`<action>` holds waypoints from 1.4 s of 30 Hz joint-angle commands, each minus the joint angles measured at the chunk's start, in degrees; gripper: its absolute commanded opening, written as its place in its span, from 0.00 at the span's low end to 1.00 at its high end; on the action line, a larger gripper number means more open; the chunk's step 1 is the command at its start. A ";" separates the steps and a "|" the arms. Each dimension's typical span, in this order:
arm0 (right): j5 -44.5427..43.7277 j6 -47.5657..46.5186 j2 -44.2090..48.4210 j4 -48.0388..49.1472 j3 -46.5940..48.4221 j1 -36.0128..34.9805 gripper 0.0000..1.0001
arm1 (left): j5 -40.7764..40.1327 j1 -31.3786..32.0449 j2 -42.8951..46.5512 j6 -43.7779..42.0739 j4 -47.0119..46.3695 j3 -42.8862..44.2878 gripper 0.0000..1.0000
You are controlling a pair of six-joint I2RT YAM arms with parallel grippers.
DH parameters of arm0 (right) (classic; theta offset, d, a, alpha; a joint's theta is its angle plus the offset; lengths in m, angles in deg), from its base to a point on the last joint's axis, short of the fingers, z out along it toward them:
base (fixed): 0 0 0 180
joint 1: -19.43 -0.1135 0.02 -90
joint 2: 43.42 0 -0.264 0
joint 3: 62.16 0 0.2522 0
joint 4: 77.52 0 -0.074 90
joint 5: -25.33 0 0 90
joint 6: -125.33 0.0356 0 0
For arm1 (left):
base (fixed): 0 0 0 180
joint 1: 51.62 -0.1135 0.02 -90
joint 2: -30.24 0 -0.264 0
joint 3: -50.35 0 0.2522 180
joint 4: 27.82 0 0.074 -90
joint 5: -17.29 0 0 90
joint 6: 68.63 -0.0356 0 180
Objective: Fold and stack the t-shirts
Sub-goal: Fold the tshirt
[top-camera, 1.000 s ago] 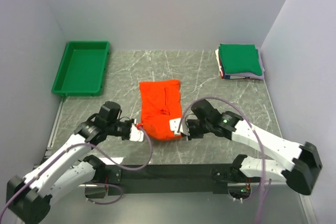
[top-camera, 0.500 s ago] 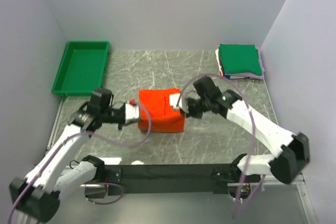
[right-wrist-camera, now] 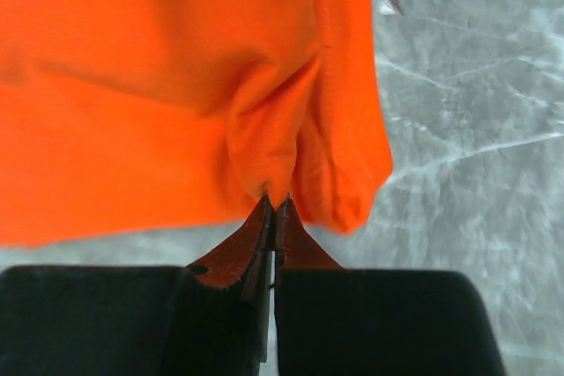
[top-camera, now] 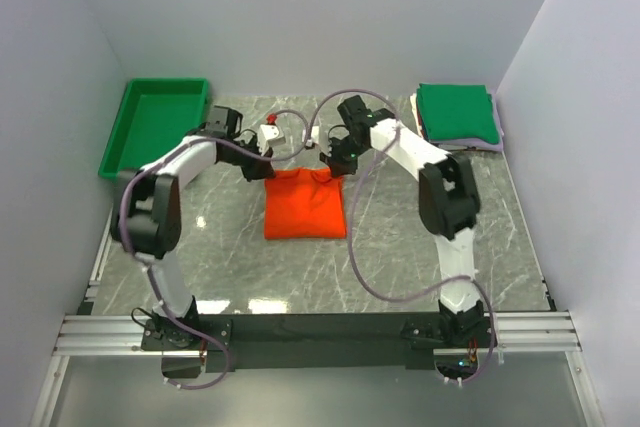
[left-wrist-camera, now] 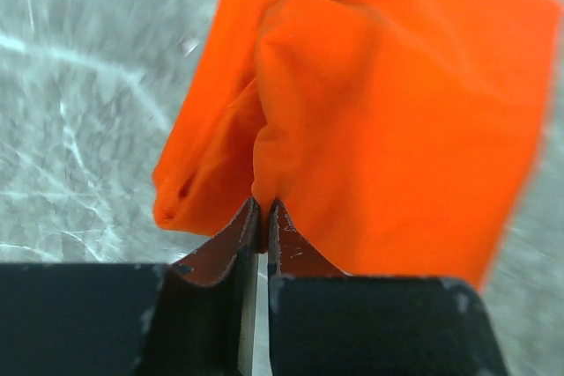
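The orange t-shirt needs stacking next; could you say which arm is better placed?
Probably the right: the right tool pinches the orange t-shirt at the corner nearer the folded stack; the left tool holds the farther corner.

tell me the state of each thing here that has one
orange t-shirt: folded over into a rectangle on the table, its far corners pinched and bunched
left gripper: shut on the shirt's far left corner
right gripper: shut on the shirt's far right corner
folded stack: folded shirts piled, a green one on top, untouched
green tray: upright, nothing in it
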 commanded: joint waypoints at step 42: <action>19.39 29.48 -16.92 -19.46 26.52 2.75 0.32 | 0.76 10.58 4.65 -4.12 -0.38 -3.70 0.45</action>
